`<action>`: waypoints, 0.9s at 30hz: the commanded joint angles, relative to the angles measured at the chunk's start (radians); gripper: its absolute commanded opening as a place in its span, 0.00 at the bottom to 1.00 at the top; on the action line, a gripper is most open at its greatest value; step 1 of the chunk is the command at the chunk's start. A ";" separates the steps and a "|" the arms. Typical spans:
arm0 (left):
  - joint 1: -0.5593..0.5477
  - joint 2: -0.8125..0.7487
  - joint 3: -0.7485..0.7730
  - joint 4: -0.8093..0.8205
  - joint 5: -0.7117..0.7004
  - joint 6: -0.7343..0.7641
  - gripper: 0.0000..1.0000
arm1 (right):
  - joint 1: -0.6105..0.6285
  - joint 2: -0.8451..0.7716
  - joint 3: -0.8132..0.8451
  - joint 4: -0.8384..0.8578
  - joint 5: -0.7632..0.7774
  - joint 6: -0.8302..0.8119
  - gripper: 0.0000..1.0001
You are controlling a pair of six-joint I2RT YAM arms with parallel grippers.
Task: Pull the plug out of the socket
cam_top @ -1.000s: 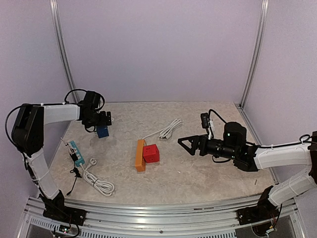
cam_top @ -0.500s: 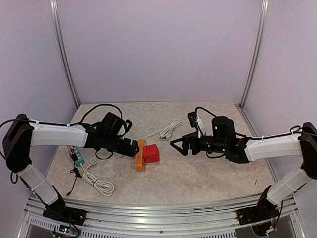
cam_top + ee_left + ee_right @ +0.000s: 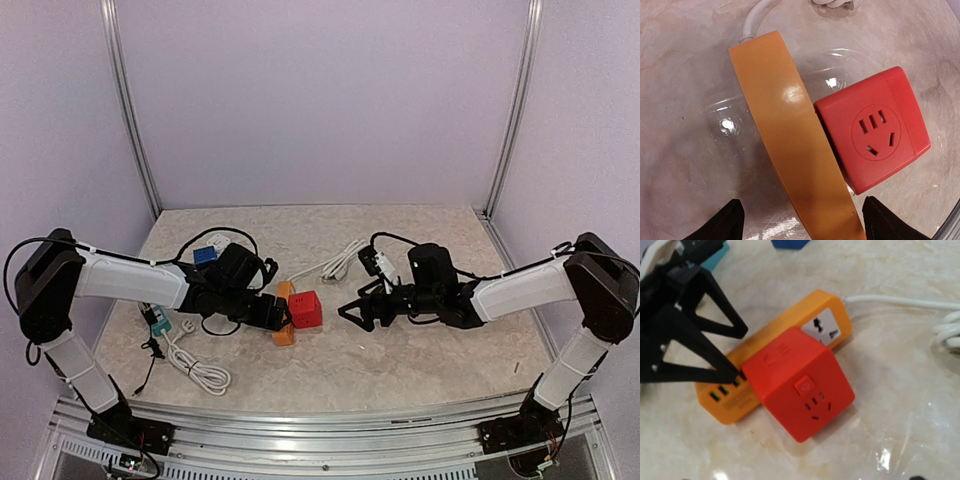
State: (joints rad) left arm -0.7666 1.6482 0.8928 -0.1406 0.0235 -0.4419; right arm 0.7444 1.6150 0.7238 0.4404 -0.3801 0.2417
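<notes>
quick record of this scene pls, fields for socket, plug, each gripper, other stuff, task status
socket: orange power strip, centre of the table, white cable leaving its far end
plug: red cube adapter, plugged into the strip's socket face
left gripper: open, fingers either side of the strip near its usb end
right gripper: open, just right of the cube, not touching it
other stuff: teal power strip with white cord at left; blue cube behind the left arm
task status: plug not yet pulled off
</notes>
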 commanded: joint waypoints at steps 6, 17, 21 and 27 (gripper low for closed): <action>-0.016 0.050 0.020 0.017 0.037 0.011 0.70 | -0.008 0.093 0.062 0.002 -0.042 -0.168 0.93; -0.026 0.068 0.024 -0.028 0.065 0.110 0.41 | -0.003 0.151 0.028 0.062 -0.074 -0.231 0.90; -0.036 0.059 0.020 -0.036 0.066 0.138 0.38 | 0.015 0.157 0.021 0.063 -0.091 -0.272 0.89; -0.054 0.057 0.015 -0.025 0.087 0.156 0.35 | 0.064 0.182 0.048 0.018 -0.039 -0.309 0.88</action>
State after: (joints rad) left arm -0.7956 1.6901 0.9115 -0.1204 0.0803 -0.3302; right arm 0.7727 1.7645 0.7563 0.4831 -0.4465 -0.0227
